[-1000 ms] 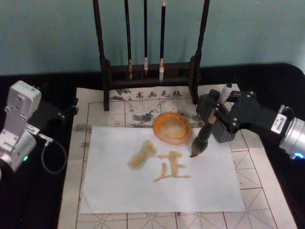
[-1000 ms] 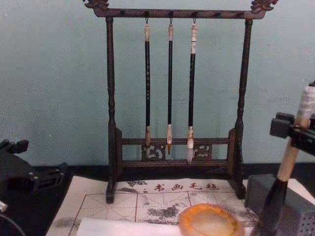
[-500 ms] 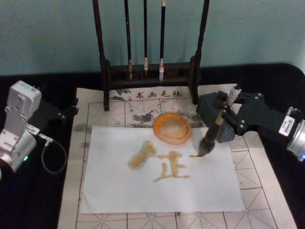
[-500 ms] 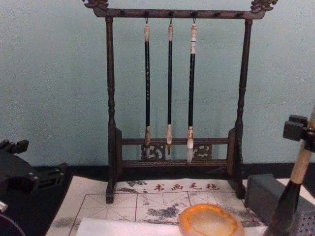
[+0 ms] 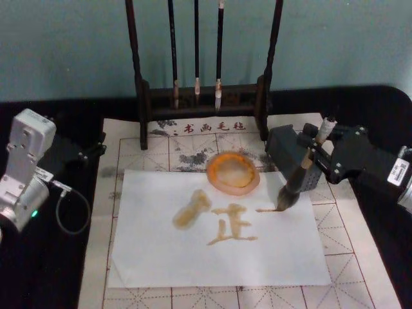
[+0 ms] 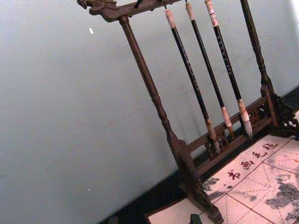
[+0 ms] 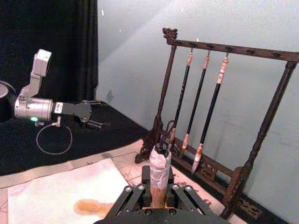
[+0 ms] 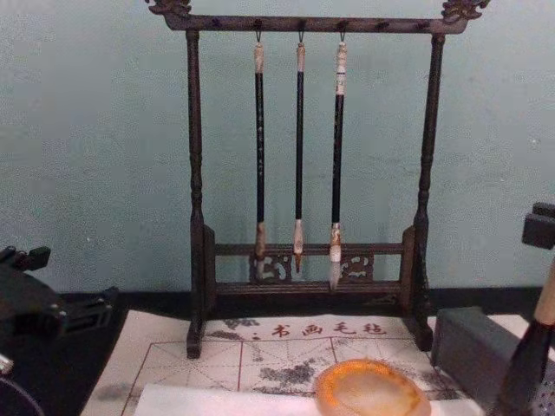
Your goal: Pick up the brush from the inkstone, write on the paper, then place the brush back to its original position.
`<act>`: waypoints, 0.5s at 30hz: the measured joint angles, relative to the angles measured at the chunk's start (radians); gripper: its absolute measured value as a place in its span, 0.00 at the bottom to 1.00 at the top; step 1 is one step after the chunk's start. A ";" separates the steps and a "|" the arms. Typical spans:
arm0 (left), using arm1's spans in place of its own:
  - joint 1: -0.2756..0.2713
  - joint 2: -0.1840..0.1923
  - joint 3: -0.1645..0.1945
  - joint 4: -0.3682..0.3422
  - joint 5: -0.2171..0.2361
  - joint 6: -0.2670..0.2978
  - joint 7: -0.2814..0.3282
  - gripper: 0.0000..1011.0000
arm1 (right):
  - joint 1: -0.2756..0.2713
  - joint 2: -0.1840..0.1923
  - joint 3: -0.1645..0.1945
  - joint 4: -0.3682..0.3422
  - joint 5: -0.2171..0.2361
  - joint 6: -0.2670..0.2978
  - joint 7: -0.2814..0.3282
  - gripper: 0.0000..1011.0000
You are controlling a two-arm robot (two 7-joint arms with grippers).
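My right gripper (image 5: 314, 154) is shut on the brush (image 5: 301, 175), holding its pale handle tilted with the white-wrapped end (image 7: 159, 170) up. The dark bristle tip rests on the paper (image 5: 193, 257) near its right edge, at the end of a short tan stroke (image 5: 266, 210). A tan blob and a tan character lie mid-sheet. The inkstone (image 5: 233, 172), orange-rimmed, sits at the sheet's far edge, left of the brush. In the chest view the brush (image 8: 536, 347) stands at the right edge beside the inkstone (image 8: 371, 390). My left gripper (image 5: 95, 147) is parked off the mat at the left, open.
A dark wooden rack (image 5: 143, 96) with three thin hanging brushes (image 5: 196, 51) stands behind the inkstone. A grey block (image 5: 283, 147) sits right of the inkstone, just behind my right gripper. The beige grid mat (image 5: 360, 257) lies under the paper. A cable loop (image 5: 72, 212) lies at the left.
My right gripper has moved to the right with the brush. The tip has come down and dragged rightward on the paper, leaving a short tan stroke. The left arm has stayed put.
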 joint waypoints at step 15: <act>0.000 0.000 0.000 0.000 0.000 0.000 0.000 0.99 | -0.017 0.000 0.023 -0.013 0.006 -0.003 -0.001 0.18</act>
